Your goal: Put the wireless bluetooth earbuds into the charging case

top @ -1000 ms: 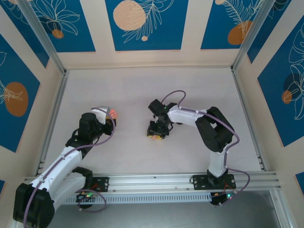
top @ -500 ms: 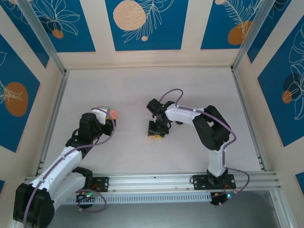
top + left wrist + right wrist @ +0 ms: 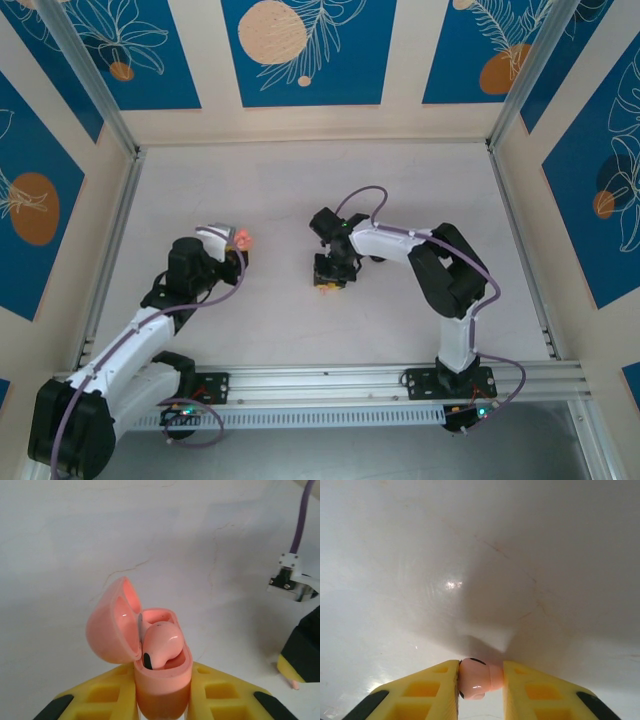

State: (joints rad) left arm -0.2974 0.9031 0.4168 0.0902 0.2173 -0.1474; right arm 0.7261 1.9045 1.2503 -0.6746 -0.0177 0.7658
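In the left wrist view a salmon-pink charging case (image 3: pixel 162 672) stands upright with its lid (image 3: pixel 107 627) swung open to the left. One pink earbud (image 3: pixel 161 642) sits in it. My left gripper (image 3: pixel 162 700) is shut on the case's body; from above it holds the case (image 3: pixel 241 238) left of centre. My right gripper (image 3: pixel 480 680) is shut on a second pink earbud (image 3: pixel 476 677), pinched between the yellow fingers (image 3: pixel 427 690) just above the table. From above, the right gripper (image 3: pixel 326 277) is tipped down near the middle of the table.
The white table (image 3: pixel 300 190) is walled by blue-and-cream panels (image 3: pixel 300 50), with a metal rail (image 3: pixel 330 385) along the near edge. The right arm's gripper (image 3: pixel 302 650) shows at the right edge of the left wrist view.
The right gripper's fingers have closed in on the pink earbud. The left arm has shifted slightly with the case.
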